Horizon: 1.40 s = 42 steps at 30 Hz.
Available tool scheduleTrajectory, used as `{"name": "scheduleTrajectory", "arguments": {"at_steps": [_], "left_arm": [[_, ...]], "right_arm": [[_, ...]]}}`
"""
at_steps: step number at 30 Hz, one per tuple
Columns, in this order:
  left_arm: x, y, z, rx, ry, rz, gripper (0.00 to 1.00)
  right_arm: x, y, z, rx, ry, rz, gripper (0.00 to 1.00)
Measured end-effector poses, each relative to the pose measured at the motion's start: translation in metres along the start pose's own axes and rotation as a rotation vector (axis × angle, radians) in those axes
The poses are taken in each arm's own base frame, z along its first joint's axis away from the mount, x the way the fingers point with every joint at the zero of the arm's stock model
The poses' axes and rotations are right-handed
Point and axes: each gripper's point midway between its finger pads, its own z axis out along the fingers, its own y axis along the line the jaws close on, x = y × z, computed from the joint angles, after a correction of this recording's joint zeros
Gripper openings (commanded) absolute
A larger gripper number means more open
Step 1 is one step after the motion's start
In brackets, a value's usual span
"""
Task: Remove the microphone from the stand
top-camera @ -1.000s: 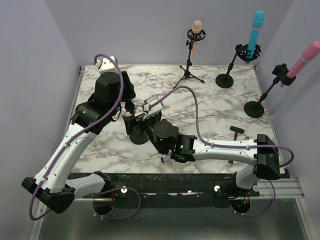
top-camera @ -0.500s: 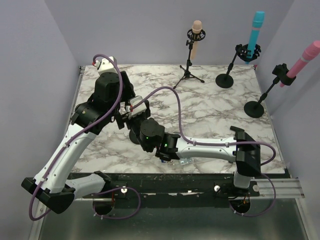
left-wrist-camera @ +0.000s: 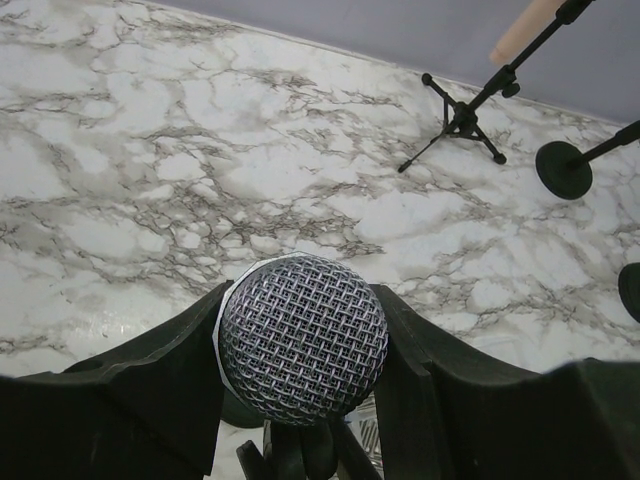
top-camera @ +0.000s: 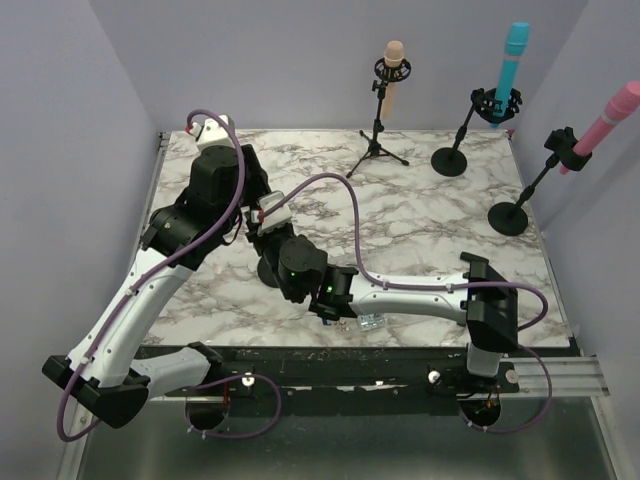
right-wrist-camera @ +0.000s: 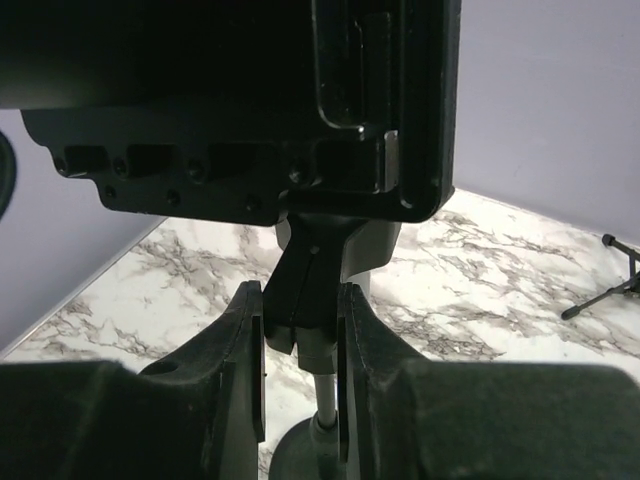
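L wrist cam: microphone [left-wrist-camera: 303,338] mesh head clamped in left gripper [left-wrist-camera: 300,305]

Silver grille sits between both black fingers [left-wrist-camera: 150,380], touching each side, head pointing at cam. Dark part just under the head, prob. the stand clip [left-wrist-camera: 300,455], mostly hidden. Marble table [left-wrist-camera: 130,150] behind. Far side, top right: tripod stand [left-wrist-camera: 455,120] w/ a peach mic [left-wrist-camera: 525,25] cut off by frame edge. Just right of it a round base [left-wrist-camera: 563,168] w/ slanted pole; 2nd dark base [left-wrist-camera: 631,290] partly visible at the right edge.
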Motion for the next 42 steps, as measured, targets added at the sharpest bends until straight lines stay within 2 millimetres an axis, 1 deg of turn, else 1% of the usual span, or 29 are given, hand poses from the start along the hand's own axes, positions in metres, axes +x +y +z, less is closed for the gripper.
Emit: {"name": "scheduleTrajectory", "arguments": {"at_steps": [4, 7, 13, 16, 17, 18, 20, 22, 24, 26, 27, 28, 30, 32, 34, 36, 37, 38, 39, 41, 42], "left_arm": [[-0.001, -0.001, -0.002, 0.008, 0.004, 0.009, 0.00], [-0.010, -0.004, -0.009, 0.025, -0.007, 0.018, 0.00], [-0.051, -0.010, -0.032, 0.058, -0.095, 0.043, 0.00], [-0.078, -0.011, -0.048, 0.070, -0.158, 0.062, 0.00], [-0.099, -0.012, -0.063, 0.083, -0.208, 0.068, 0.00], [-0.099, -0.012, -0.063, 0.083, -0.208, 0.068, 0.00], [-0.120, -0.011, -0.082, 0.097, -0.259, 0.068, 0.00], [-0.137, -0.006, -0.103, 0.109, -0.308, 0.064, 0.00], [-0.148, 0.001, -0.124, 0.111, -0.351, 0.055, 0.00], [-0.158, 0.016, -0.146, 0.088, -0.398, 0.044, 0.00], [-0.158, 0.024, -0.154, 0.075, -0.408, 0.043, 0.00], [-0.157, 0.031, -0.161, 0.063, -0.418, 0.041, 0.00], [-0.149, 0.042, -0.169, 0.048, -0.418, 0.041, 0.00], [-0.128, 0.051, -0.161, 0.024, -0.374, 0.063, 0.00], [-0.102, 0.058, -0.144, -0.012, -0.311, 0.096, 0.00], [-0.055, 0.071, -0.110, -0.085, -0.177, 0.163, 0.00], [-0.040, 0.077, -0.099, -0.114, -0.131, 0.183, 0.00], [-0.024, 0.085, -0.087, -0.147, -0.078, 0.200, 0.00], [-0.004, 0.098, -0.070, -0.194, -0.012, 0.208, 0.00], [0.011, 0.115, -0.058, -0.254, 0.047, 0.200, 0.00], [0.024, 0.130, -0.049, -0.291, 0.093, 0.179, 0.00]], "right_arm": [[0.002, -0.003, 0.004, -0.002, 0.002, 0.002, 0.01], [0.003, -0.005, 0.004, -0.016, 0.002, 0.008, 0.01], [0.004, -0.009, 0.001, -0.051, 0.002, 0.019, 0.01], [0.004, -0.010, 0.001, -0.059, 0.002, 0.027, 0.01], [0.005, -0.010, 0.002, -0.060, 0.003, 0.030, 0.01], [0.006, -0.010, 0.002, -0.060, 0.005, 0.032, 0.01], [0.008, -0.012, 0.002, -0.056, 0.010, 0.031, 0.01], [0.014, -0.012, 0.002, -0.057, 0.024, 0.024, 0.01], [0.017, -0.013, 0.001, -0.056, 0.031, 0.024, 0.01], [0.018, -0.014, 0.002, -0.054, 0.033, 0.030, 0.01], [0.018, -0.014, 0.002, -0.054, 0.033, 0.030, 0.01], [0.019, -0.014, 0.002, -0.054, 0.034, 0.031, 0.01], [0.022, -0.015, 0.001, -0.055, 0.038, 0.033, 0.01], [0.023, -0.015, 0.000, -0.056, 0.040, 0.037, 0.01], [0.023, -0.015, 0.000, -0.056, 0.042, 0.043, 0.01], [0.023, -0.014, 0.000, -0.058, 0.042, 0.048, 0.01], [0.023, -0.014, 0.000, -0.059, 0.044, 0.050, 0.01], [0.023, -0.014, 0.000, -0.059, 0.046, 0.052, 0.05], [0.023, -0.014, -0.001, -0.063, 0.050, 0.051, 0.08], [0.023, -0.013, -0.001, -0.070, 0.060, 0.055, 0.20], [0.023, -0.012, -0.001, -0.073, 0.065, 0.059, 0.27]]}}
